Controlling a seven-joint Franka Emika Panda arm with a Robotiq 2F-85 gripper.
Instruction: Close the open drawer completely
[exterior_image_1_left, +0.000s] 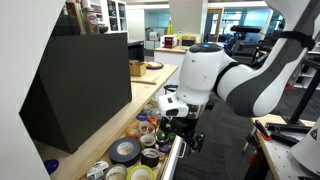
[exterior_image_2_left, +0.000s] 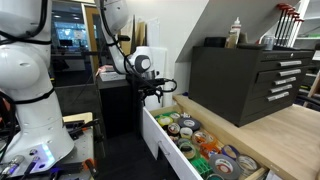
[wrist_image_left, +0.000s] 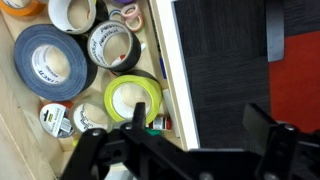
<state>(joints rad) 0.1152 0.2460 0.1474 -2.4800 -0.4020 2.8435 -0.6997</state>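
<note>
While the wrist view looks straight down, tape rolls (wrist_image_left: 60, 62) crowd the left of the frame, packed inside the drawer (wrist_image_left: 168, 70). Its white front rim runs top to bottom through the middle with a slight lean, and dark carpet (wrist_image_left: 225, 70) fills the right. Along the bottom edge the gripper (wrist_image_left: 185, 150) hangs with its fingers spread wide and nothing between them. One finger is over the rolls and one over the carpet, so it straddles the rim; whether it touches, I cannot make out.

Over to an exterior view, a black cabinet (exterior_image_1_left: 80, 90) sits at left on a wooden counter (exterior_image_1_left: 152, 78). The drawer (exterior_image_1_left: 171, 160) stands open below it at lower centre, and the arm (exterior_image_1_left: 240, 85) reaches in from the right.

By my read this is a stiff box on slides, carrying some heft with all that tape, so it should glide rather than flex. No pinch is needed, just a flat push on the outer face of the front panel. Nearer the panel's middle looks wiser, since the gripper sits toward the far end and an off-centre shove could skew a wide drawer.

Its long axis follows that front panel, running from mid-frame down to the bottom edge. The mouth faces up and the front faces right, so closing means travel leftward, under the counter.
</note>
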